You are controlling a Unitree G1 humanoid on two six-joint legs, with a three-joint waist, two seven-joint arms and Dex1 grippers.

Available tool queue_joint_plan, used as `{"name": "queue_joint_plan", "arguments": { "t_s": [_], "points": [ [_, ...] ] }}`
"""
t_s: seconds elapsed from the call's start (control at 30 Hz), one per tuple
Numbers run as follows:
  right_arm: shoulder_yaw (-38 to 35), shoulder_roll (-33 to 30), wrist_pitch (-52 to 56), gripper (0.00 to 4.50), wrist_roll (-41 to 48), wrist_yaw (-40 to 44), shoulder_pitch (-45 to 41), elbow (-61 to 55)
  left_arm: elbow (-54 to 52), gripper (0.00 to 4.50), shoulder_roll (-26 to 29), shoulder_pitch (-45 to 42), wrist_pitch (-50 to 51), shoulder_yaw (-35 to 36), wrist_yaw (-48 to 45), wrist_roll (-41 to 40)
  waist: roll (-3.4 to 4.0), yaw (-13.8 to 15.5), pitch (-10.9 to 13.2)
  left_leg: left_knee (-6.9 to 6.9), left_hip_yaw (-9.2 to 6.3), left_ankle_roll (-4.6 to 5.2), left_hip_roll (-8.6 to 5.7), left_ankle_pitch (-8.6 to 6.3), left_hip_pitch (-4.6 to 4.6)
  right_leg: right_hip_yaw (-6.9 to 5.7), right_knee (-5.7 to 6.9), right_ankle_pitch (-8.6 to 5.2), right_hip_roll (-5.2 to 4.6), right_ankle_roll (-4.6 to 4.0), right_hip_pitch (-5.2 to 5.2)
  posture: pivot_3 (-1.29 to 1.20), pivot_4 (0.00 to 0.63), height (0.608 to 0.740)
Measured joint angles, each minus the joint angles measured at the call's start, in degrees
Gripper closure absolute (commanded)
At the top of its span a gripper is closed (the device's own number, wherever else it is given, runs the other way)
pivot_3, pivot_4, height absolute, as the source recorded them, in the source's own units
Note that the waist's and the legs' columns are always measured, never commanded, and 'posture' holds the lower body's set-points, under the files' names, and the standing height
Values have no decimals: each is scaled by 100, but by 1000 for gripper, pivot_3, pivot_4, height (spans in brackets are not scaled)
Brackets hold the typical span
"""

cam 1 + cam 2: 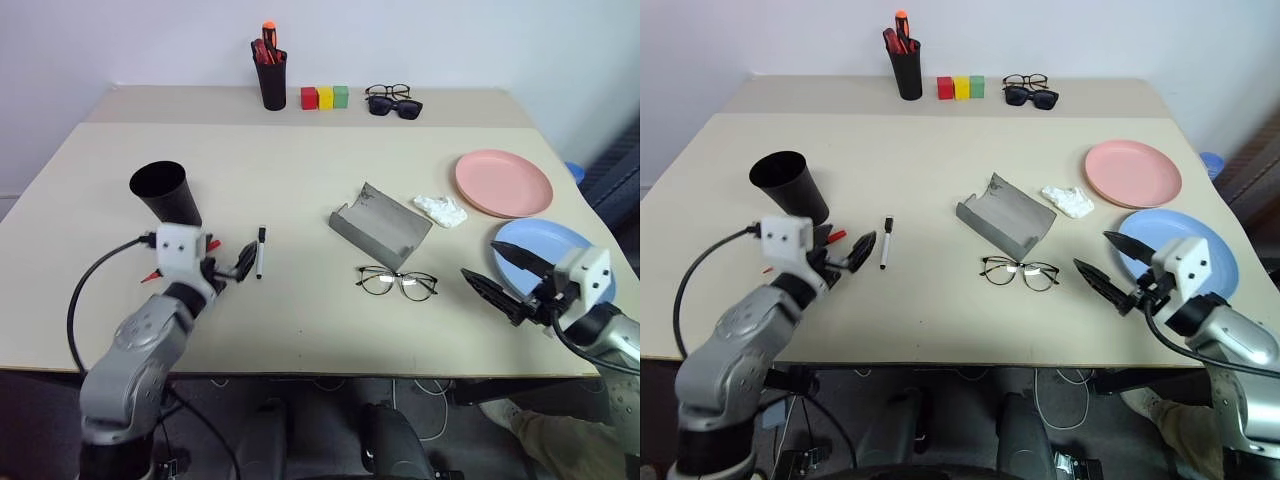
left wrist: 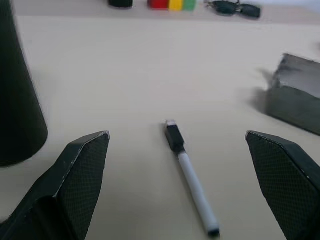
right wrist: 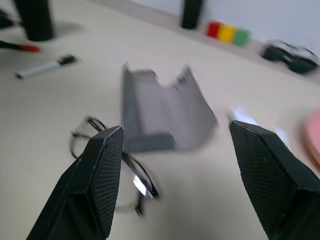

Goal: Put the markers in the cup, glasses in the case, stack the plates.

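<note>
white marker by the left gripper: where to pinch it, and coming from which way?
Pinch the white marker mid-barrel, on the white part behind its black cap. It lies flat on the table, pointing roughly away from the robot, so I'd come from above with the open left gripper, jaws across the barrel. The cup stands apart from it, off to its left.

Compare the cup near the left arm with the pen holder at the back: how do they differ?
The cup is wide and tapers toward its base; the pen holder is narrower and straight-sided. The cup looks empty; the pen holder holds red and orange pens. Both are black and stand upright.
</note>
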Motion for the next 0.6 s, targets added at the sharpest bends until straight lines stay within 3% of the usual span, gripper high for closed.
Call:
{"name": "queue_joint_plan", "arguments": {
  "t_s": [0.17, 0.37, 0.5, 0.6],
  "points": [
    [276, 1, -9, 1091, -50, 52, -342, 140, 1043, 0, -785, -1500, 1117, -102, 898, 283, -10, 38, 3, 0, -13, 1, -11, 1, -4, -4, 0, 8, 1, -2, 6, 0, 150, 740],
    [316, 3, -30, 1091, -49, 100, -334, 174, 2383, 0, -1422, -2451, 1855, -23, 1598, 771, -12, 17, 4, -1, -18, 1, -12, 1, -3, -9, 3, 9, 2, 4, 6, 0, 150, 740],
    [311, 3, -72, 1046, -49, 112, -290, 186, 3082, 1310, -1631, -2804, 1987, 110, 1682, 924, -11, 20, 3, 0, -18, 1, -11, 1, 0, -10, 5, 9, 2, 5, 7, 0, 150, 740],
    [295, 3, -74, 1046, -46, 94, -223, 183, 3229, 2965, -1629, -2899, 2056, 141, 1709, 1063, -11, 21, 2, 0, -18, 0, -12, 1, 0, -10, 5, 10, 1, 4, 9, 0, 150, 740]
  ]
}}
